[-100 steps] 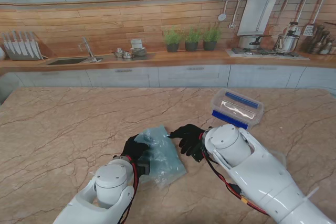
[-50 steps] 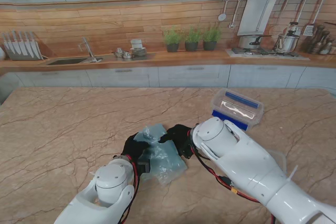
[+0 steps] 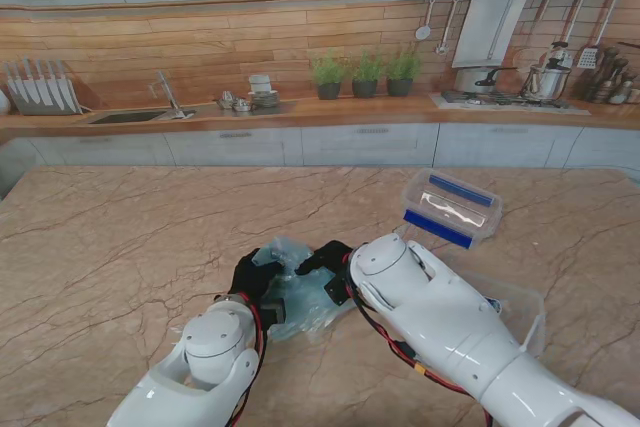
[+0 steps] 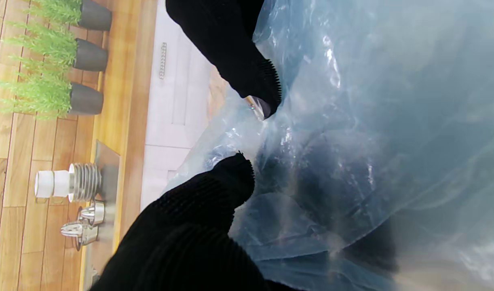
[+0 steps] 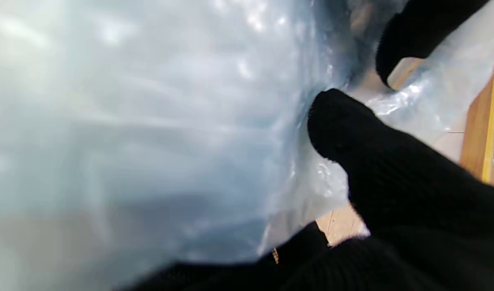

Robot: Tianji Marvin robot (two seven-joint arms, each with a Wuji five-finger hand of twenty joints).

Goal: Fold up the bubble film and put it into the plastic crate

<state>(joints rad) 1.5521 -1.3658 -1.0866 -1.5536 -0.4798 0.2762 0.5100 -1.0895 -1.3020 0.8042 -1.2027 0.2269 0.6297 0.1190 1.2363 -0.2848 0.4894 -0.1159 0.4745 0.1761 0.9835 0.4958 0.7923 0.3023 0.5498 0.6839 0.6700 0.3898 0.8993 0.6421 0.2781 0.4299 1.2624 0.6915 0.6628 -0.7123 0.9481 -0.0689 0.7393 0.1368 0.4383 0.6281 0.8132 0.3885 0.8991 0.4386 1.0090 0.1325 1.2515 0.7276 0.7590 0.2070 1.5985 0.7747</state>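
The bubble film (image 3: 300,299), pale blue and see-through, lies bunched on the marble table close in front of me. My left hand (image 3: 254,273), in a black glove, grips the film's left edge. My right hand (image 3: 330,261) has come over from the right and closes on the film's far edge, almost touching the left hand. In the left wrist view the film (image 4: 372,133) fills the right part of the picture, with one of my left fingers (image 4: 214,194) against it and a right fingertip (image 4: 247,68) pressing it. The right wrist view shows film (image 5: 150,121) held against black fingers (image 5: 372,161). The clear plastic crate (image 3: 452,206) with blue latches stands farther off, to the right.
A clear plastic (image 3: 515,303) tray lies on the table under my right forearm. Beyond the table edge (image 3: 300,169) runs a kitchen counter with a sink (image 3: 130,116), potted plants (image 3: 365,74) and a stove.
My right hand has moved left across the film until it meets the left hand. The film has been gathered into a narrower, more bunched shape. The left hand has barely moved.
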